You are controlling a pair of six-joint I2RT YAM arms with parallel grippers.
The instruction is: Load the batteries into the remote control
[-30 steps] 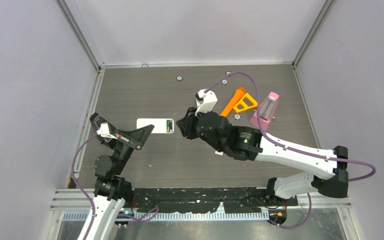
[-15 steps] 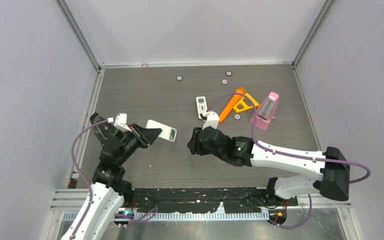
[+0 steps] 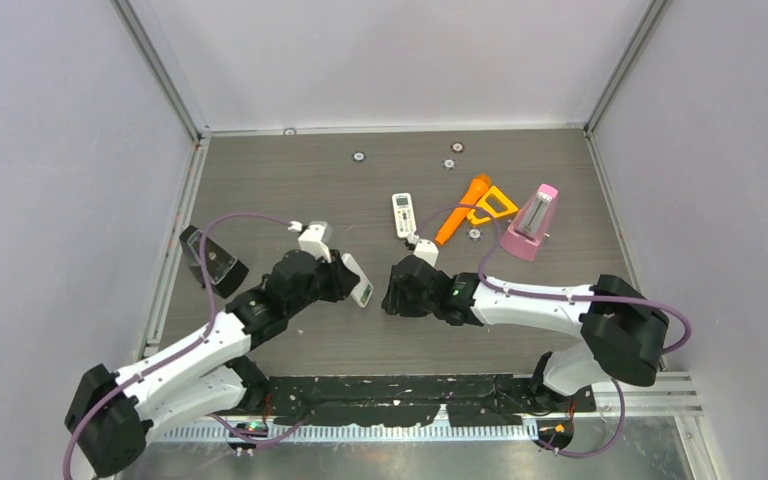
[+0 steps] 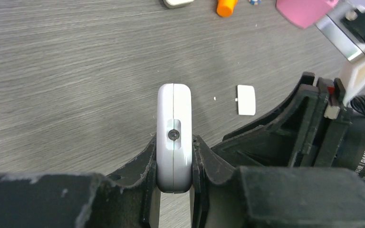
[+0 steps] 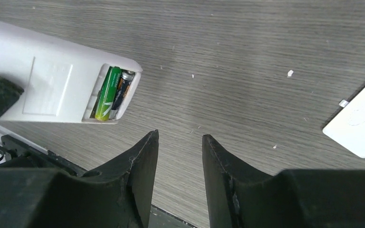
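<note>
Right wrist: green, dark batteries (image 5: 107, 93) in remote (image 5: 47, 85) left fingers (image 4: 148, 164) clamp; right fingers (image 5: 140, 166) apart.

Top view looks steeply down from behind; both wrist views sit close, sharing the white remote (image 4: 174, 109).

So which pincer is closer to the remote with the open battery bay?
Left. The left pincer is shut on the remote, clamping it on both sides. The right pincer stands open just beside the battery bay, empty and not touching it.
</note>
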